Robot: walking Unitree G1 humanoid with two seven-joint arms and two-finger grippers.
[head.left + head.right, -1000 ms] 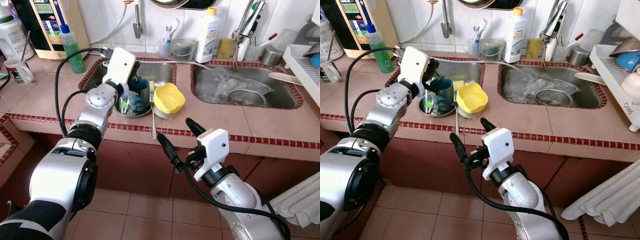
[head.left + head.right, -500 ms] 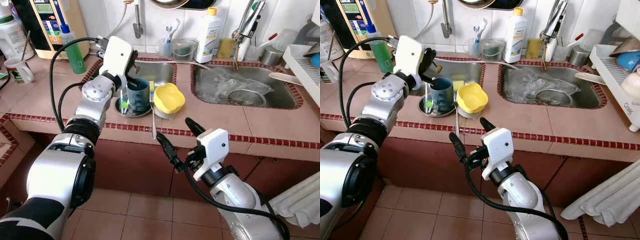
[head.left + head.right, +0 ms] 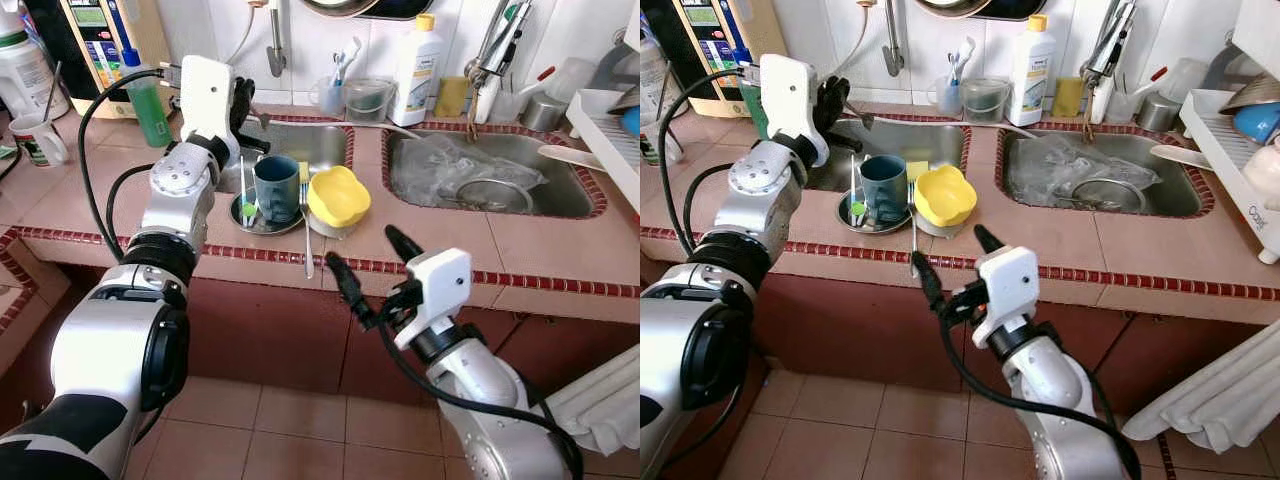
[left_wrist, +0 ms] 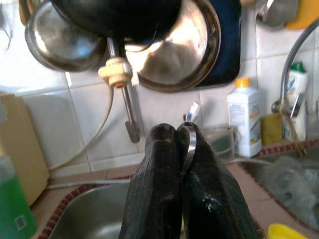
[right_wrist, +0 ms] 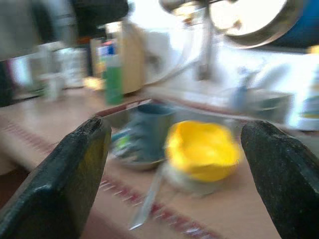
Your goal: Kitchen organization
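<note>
Holding a thin metal spoon [image 4: 188, 144] pinched between its closed fingers, the left tool [image 3: 240, 105] is hanging over the left sink [image 3: 315, 145], behind the dish cluster.

- Spoon: stiff, light, slick steel; likely to pivot or slip in a narrow pinch, so a grip along the handle suits best.
- Blue cup [image 3: 276, 187]: standing upright on a small steel plate [image 3: 264, 220] at the table [image 3: 90, 190] edge, green utensils beside it.
- Fork [image 3: 306, 240]: lying between cup and bowl, pointing past the edge.
- Yellow bowl [image 3: 338, 195]: sitting just right of the cup, light plastic.
- Right tool [image 3: 375, 272]: hovering above table height in front of the dishes, fingers spread wide, grasping nothing.
- Right sink [image 3: 480, 180]: holding clear plastic.
</note>
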